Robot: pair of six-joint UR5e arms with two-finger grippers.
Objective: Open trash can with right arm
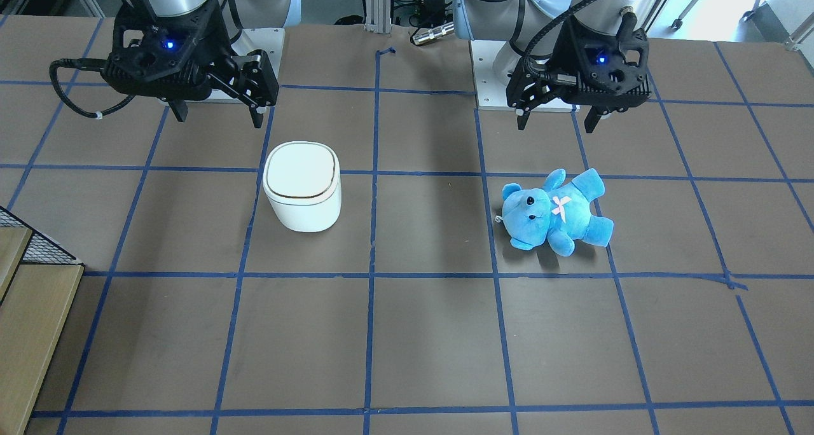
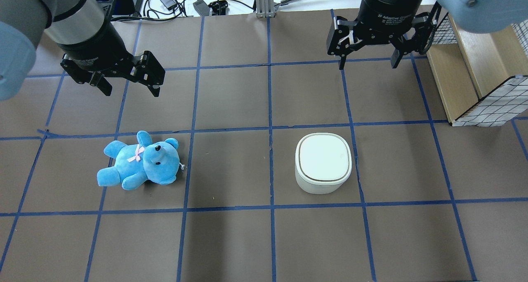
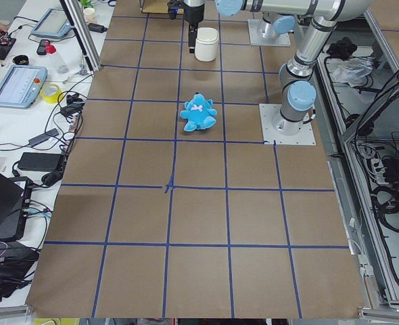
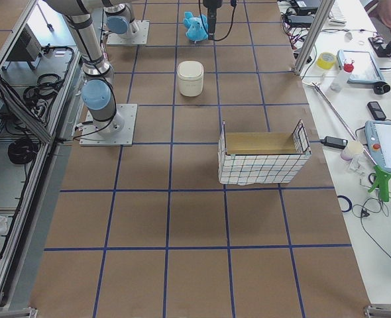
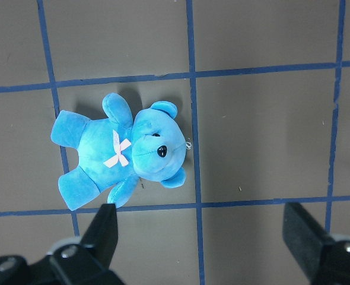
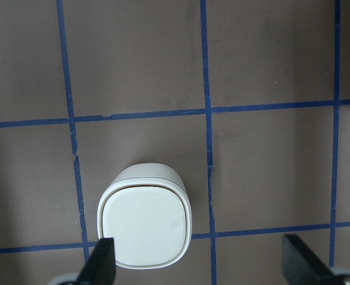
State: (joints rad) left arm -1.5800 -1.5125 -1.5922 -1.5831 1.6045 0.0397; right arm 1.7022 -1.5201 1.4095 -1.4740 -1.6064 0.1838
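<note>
The white trash can [image 2: 323,162] stands upright on the brown table with its flat lid shut; it also shows in the front view [image 1: 302,187] and the right wrist view [image 6: 145,222]. My right gripper [image 2: 368,66] is open and empty, hanging above the table beyond the can and apart from it; it also shows in the front view [image 1: 219,121] and the right wrist view [image 6: 197,239]. My left gripper [image 2: 130,91] is open and empty above a blue teddy bear [image 2: 140,161], which shows in the left wrist view [image 5: 121,148].
A wire-walled basket with a wooden bottom [image 2: 474,80] stands at the table's right end, close to the right arm. Blue tape lines grid the table. Cables and tools lie past the table's far edge [image 2: 185,1].
</note>
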